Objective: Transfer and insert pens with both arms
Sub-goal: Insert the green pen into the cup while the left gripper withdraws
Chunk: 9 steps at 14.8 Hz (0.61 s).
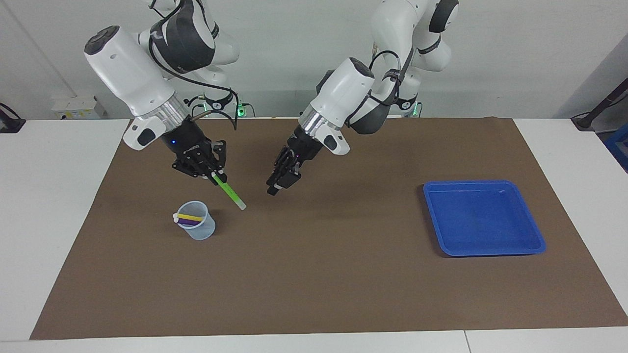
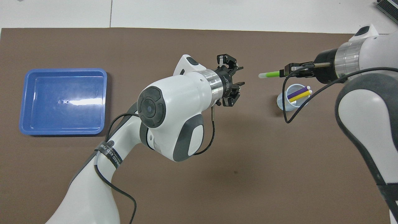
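- Right gripper (image 1: 212, 172) jaws clamp the green pen (image 1: 229, 192), tilted beside the cup (image 1: 198, 227), probably lining up the drop.
- Left gripper (image 1: 277, 184) jaws are parted and empty, apart from the pen.

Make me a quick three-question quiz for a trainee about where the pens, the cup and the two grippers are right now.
1. True or false: the green pen is in the left gripper.
2. Which pens lie in the clear cup? A) yellow and purple B) green and yellow C) none
3. Fill in: the blue tray sits toward the ___ arm's end of the table.

Key: 1 false, the right gripper holds it. 2 A. 3 left.
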Each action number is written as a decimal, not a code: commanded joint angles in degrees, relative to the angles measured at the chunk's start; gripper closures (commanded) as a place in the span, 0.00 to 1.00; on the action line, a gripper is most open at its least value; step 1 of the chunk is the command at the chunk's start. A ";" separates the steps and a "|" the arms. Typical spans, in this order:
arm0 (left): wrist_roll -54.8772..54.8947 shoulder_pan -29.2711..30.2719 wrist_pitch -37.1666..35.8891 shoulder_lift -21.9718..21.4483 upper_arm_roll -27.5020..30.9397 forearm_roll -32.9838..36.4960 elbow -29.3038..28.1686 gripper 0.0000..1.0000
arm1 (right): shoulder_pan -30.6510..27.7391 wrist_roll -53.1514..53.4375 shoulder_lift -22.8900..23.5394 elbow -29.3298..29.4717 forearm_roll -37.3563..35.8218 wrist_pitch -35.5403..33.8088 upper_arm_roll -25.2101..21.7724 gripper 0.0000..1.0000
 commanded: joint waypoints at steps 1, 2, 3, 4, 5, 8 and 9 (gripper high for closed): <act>0.15 0.47 -0.88 -1.91 0.44 0.09 -1.88 0.23 | -1.27 -0.20 0.40 2.04 -4.19 -2.75 0.30 1.00; 0.15 0.82 -1.15 -2.26 0.71 0.09 -1.88 0.22 | -1.36 -0.20 0.40 2.05 -6.12 -3.10 0.30 1.00; 0.24 1.00 -1.41 -2.43 1.14 0.09 -1.97 0.22 | -1.88 -0.29 0.40 1.96 -8.14 -3.54 0.38 1.00; 0.32 1.43 -1.94 -2.70 2.02 0.18 -1.97 0.22 | -2.06 -0.29 0.40 1.96 -9.82 -4.59 0.39 1.00; 0.41 2.05 -3.51 -3.05 2.72 0.26 -1.97 0.22 | -2.15 -0.38 0.22 1.70 -11.14 -5.12 0.39 1.00; 4.00 6.43 -10.79 -4.45 3.96 3.07 -1.88 0.22 | -3.20 -2.74 0.39 0.73 -15.01 -6.53 0.39 1.00; 5.76 8.19 -12.65 -4.72 4.05 3.69 -1.88 0.22 | -3.55 -3.62 0.57 0.03 -15.89 -6.62 0.39 1.00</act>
